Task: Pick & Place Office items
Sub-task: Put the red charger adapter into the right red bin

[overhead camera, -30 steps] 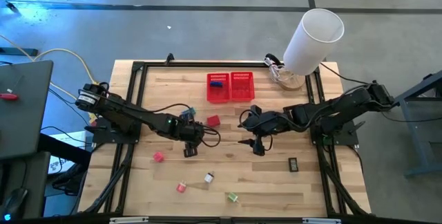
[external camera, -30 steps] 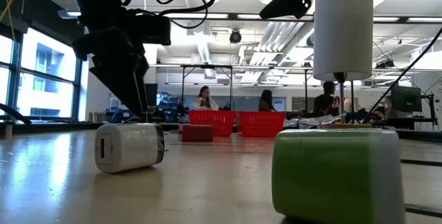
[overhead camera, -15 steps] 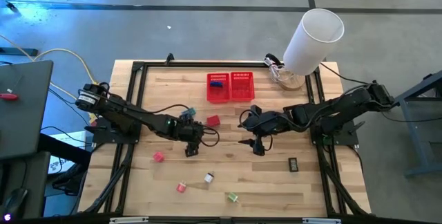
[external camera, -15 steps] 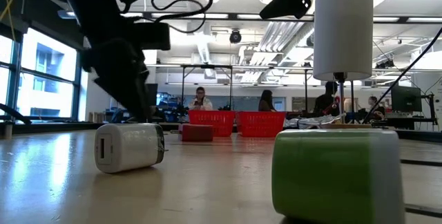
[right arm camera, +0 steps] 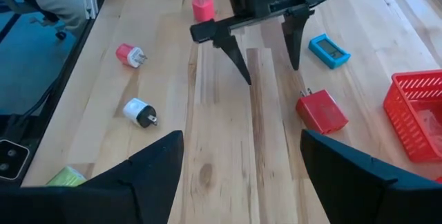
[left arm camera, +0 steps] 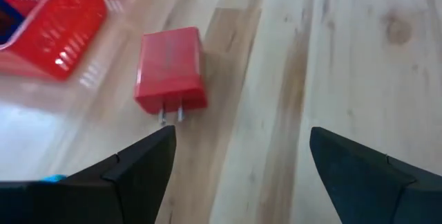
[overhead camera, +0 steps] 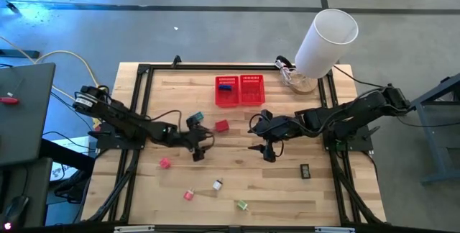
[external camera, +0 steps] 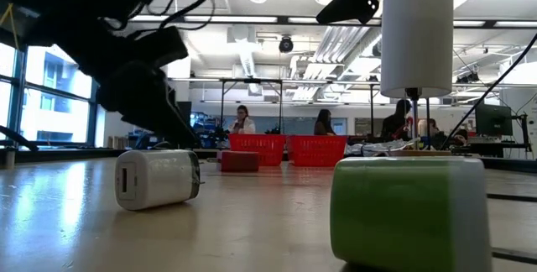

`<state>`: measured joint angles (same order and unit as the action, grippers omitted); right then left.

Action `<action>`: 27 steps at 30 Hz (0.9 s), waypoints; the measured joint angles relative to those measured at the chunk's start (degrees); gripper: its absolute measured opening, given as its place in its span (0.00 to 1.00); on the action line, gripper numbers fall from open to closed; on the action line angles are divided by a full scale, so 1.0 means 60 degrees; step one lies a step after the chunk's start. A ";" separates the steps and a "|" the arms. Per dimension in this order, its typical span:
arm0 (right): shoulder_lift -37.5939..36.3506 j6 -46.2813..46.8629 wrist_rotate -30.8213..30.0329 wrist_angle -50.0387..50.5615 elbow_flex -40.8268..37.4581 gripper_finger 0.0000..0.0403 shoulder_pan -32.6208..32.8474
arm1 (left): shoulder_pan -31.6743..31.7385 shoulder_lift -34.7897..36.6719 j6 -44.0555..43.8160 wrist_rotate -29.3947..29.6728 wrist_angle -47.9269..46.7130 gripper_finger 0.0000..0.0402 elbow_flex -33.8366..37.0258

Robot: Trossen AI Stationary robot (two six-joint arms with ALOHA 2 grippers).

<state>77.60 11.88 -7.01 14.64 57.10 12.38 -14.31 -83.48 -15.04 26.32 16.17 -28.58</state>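
On the wooden worktop (overhead camera: 287, 183), two red mesh baskets (overhead camera: 240, 90) at the far edge hold one blue item (overhead camera: 226, 85). Seven stay loose mid-table and nearer, so most remains. My left gripper (overhead camera: 198, 151), fingers wide and empty, hovers near the red plug block (overhead camera: 221, 126); my right gripper (overhead camera: 264, 149) waits open mid-table.

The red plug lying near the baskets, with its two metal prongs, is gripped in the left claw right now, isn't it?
Not gripped. The red plug does lie on the wood near the baskets, prongs showing, but the left gripper is open and empty, with the plug lying free ahead of its fingers. The left wrist view shows this; the right wrist view confirms it.
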 joint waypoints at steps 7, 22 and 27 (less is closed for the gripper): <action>0.0000 -0.0007 -0.0004 -0.0057 0.0000 0.69 0.0000 | 0.0148 -0.0005 0.0447 0.0495 0.2470 0.81 0.1123; 0.0000 0.0066 0.0015 -0.0194 0.0000 0.69 0.0011 | 0.0504 -0.1764 0.0175 0.0220 0.4792 0.81 0.1236; 0.0000 0.0066 0.0015 -0.0196 0.0000 0.69 0.0007 | 0.0508 -0.2358 0.0254 0.0275 0.5128 0.81 0.1232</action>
<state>77.60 12.27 -6.92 13.46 57.10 12.43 -11.27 -97.62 -13.52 27.97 46.93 -21.19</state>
